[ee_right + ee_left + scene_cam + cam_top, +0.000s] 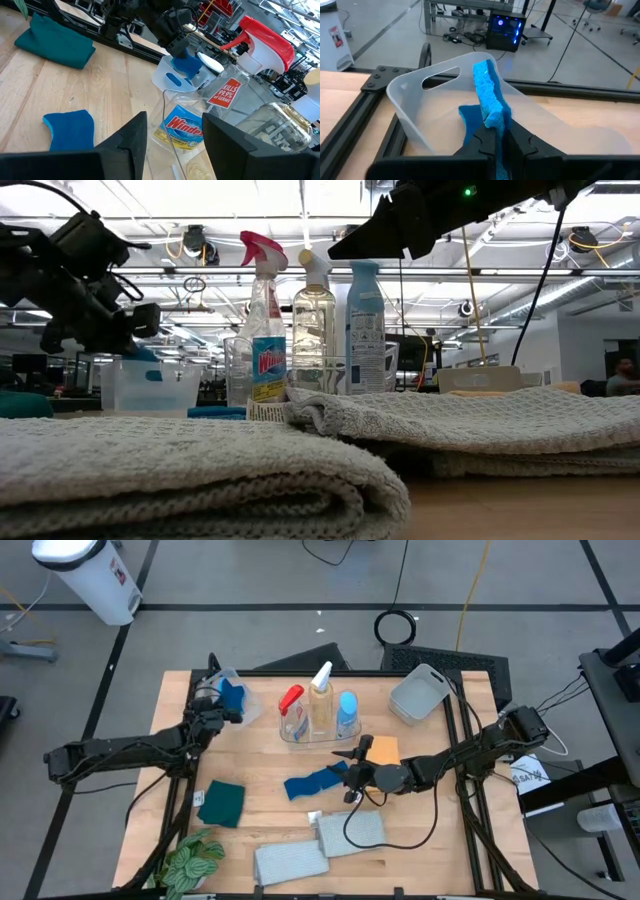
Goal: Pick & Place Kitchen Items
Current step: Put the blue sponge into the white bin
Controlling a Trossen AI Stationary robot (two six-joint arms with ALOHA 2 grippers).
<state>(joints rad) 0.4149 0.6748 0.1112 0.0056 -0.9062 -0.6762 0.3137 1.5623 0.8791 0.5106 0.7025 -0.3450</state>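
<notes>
The blue sponge [489, 100] stands on edge, pinched between the fingers of the left gripper [496, 140], which is closed on its lower end and holds it over the mouth of the clear tub [415, 107] at the table's far left corner; in the high view the sponge [233, 698] shows at that tub [225, 678] with the left gripper [222, 712] right against it. Just to the right, a second clear tub [288, 730] holds 3 bottles in a row: the red-trigger bottle [292, 705], the white-trigger bottle [321, 695] and the blue-capped bottle [347, 712], all upright. The right gripper [352, 754] hovers close to the near side of this tub with its fingers spread and nothing between them; its wrist view looks past them at the red-trigger bottle [260, 47] and the blue cloth [70, 130]. The orange sponge [385, 750] lies flat just beside the right gripper, partly covered by the arm. The blue cloth [312, 783] lies crumpled on the wood below the gripper, and the teal cloth [222, 803] lies folded well to its left. 2 grey folded towels [292, 862] [352, 830] lie near the front edge, filling the foreground of the low view. A grey tub [418, 695] sits near the far right corner, and a leafy plant [190, 865] sits at the front left corner.
</notes>
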